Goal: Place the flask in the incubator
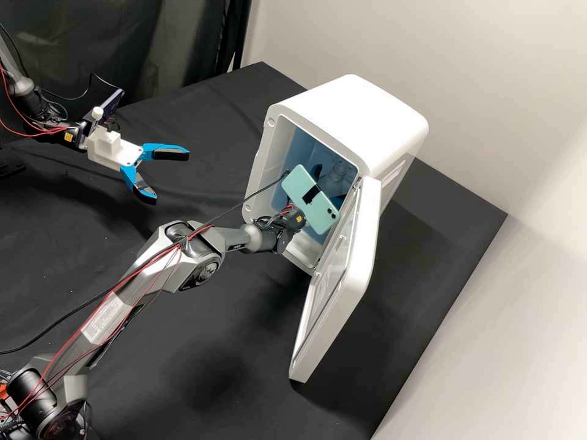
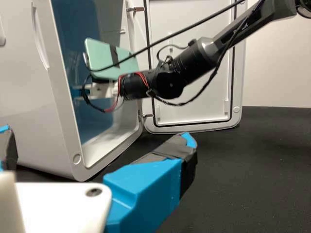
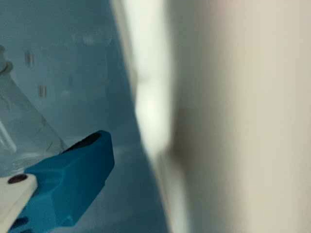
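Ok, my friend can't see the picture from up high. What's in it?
The right arm stretches across a black bench, its end inside a white incubator whose door stands open. The left gripper hangs open above the bench, apart from the incubator.

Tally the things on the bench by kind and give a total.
Robot arms: 2 (left arm, right arm)
Incubator: 1
Flask: 1
Total: 4

Smooth white plastic incubator (image 1: 367, 116); matt black cloth bench (image 1: 214, 342); clear glossy flask (image 3: 19, 126).
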Robot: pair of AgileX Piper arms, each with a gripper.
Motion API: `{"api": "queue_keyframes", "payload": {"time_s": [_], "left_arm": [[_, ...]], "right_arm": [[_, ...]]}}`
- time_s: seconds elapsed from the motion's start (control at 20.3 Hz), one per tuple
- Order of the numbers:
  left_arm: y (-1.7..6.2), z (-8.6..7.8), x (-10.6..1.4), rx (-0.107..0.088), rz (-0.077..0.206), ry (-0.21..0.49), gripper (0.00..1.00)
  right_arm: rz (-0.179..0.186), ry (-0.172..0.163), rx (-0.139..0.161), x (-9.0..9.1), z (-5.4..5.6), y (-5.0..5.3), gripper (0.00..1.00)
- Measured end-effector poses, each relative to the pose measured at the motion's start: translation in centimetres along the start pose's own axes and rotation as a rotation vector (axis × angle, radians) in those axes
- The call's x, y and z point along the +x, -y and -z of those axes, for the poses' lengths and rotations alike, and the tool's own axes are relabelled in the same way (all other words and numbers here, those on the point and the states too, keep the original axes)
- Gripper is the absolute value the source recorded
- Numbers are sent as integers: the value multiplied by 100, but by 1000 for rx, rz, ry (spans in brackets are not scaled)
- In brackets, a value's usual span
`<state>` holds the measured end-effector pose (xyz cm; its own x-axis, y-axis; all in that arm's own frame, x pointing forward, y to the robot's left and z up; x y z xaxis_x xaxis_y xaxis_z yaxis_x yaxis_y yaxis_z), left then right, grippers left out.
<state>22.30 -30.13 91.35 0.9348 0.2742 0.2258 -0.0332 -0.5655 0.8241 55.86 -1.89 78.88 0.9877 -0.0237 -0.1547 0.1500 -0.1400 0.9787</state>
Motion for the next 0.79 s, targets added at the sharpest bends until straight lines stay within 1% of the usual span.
{"api": "queue_keyframes", "payload": {"time_s": [0.05,0.1,0.15,0.2,0.25,0.3,0.34,0.44,0.64,0.74,0.79], "left_arm": [[0,0,0,0,0,0,100],[0,0,0,0,0,0,100],[0,0,0,0,0,0,100],[0,0,0,0,0,0,100],[0,0,0,0,0,0,100],[0,0,0,0,0,0,100],[1,-4,1,0,0,1,100],[2,-11,4,0,0,3,100],[4,-22,7,0,1,7,100],[4,-22,7,0,1,7,100],[4,-22,7,0,1,7,100]], "right_arm": [[19,11,2,-5,-31,84,0],[38,29,3,-5,-76,158,0],[81,89,-17,-7,-161,276,0],[98,92,-35,-5,-209,362,0],[99,79,-44,-9,-229,399,0],[98,68,-57,-15,-238,411,0],[97,61,-60,-21,-252,427,0],[86,49,-63,-30,-277,447,0],[79,40,-73,-33,-301,465,0],[77,34,-73,-29,-311,475,0],[75,30,-68,-28,-308,474,0]]}}
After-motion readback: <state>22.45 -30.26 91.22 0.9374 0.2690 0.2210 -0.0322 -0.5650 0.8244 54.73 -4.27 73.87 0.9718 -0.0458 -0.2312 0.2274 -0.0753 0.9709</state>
